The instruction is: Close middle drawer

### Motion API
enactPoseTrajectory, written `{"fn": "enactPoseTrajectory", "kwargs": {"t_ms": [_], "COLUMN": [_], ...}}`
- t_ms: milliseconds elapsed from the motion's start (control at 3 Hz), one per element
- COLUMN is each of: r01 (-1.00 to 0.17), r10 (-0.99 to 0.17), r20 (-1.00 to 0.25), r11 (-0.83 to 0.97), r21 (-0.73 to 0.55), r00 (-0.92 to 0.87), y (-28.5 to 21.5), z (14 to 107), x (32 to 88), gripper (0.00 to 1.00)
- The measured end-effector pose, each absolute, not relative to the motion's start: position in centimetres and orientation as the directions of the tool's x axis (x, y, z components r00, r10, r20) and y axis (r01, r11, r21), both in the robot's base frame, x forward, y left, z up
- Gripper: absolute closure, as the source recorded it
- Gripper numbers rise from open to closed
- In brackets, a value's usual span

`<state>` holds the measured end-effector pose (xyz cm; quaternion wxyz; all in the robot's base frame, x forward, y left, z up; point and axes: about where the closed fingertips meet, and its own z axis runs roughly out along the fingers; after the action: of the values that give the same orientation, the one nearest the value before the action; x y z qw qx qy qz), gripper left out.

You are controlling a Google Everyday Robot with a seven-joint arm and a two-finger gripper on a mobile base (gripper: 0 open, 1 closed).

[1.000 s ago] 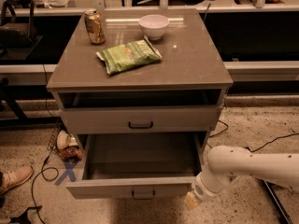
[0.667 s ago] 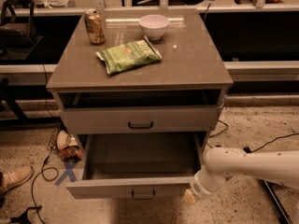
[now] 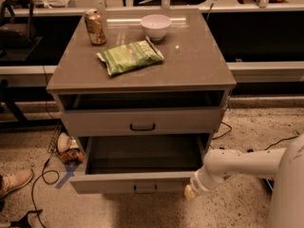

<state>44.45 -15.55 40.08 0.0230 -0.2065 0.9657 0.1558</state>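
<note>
The middle drawer (image 3: 137, 182) is pulled far out of the grey cabinet. Its inside is dark and looks empty, and its flat front has a small dark bar handle (image 3: 145, 189). My gripper (image 3: 190, 192) is at the end of the white arm (image 3: 237, 164), which reaches in from the right. It sits low at the right end of the drawer's front, touching or almost touching it. The drawer above (image 3: 142, 121) has a taller front and stands slightly out. The lowest drawer is hidden under the open one.
On the cabinet top (image 3: 199, 65) are a drink can (image 3: 95, 26), a white bowl (image 3: 156, 26) and a green snack bag (image 3: 130, 56). On the floor to the left are cables (image 3: 45, 175), a person's shoe (image 3: 14, 182) and some clutter (image 3: 66, 146).
My gripper has moved a little down and to the left, closer to the drawer front's right end. The drawer looks a little less far out than before.
</note>
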Motion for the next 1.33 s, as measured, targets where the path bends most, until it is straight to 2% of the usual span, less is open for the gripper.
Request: {"fn": "enactPoseTrajectory", "kwargs": {"t_ms": [333,1000,1333], "r01": [-0.365,-0.354,-0.346], "r10": [-0.317,-0.300,-0.270], "r20": [-0.196,-0.219,-0.281], "r11": [0.879,0.894,0.898], "r21": [0.308,0.277,0.271], "r00": [-0.928,-0.929,-0.921], "y": [-14.7,-14.2,-13.0], "z": [38.9,38.2,38.2], "x": [48.9,50.7,53.8], "gripper": [1.00,1.00,1.00]}}
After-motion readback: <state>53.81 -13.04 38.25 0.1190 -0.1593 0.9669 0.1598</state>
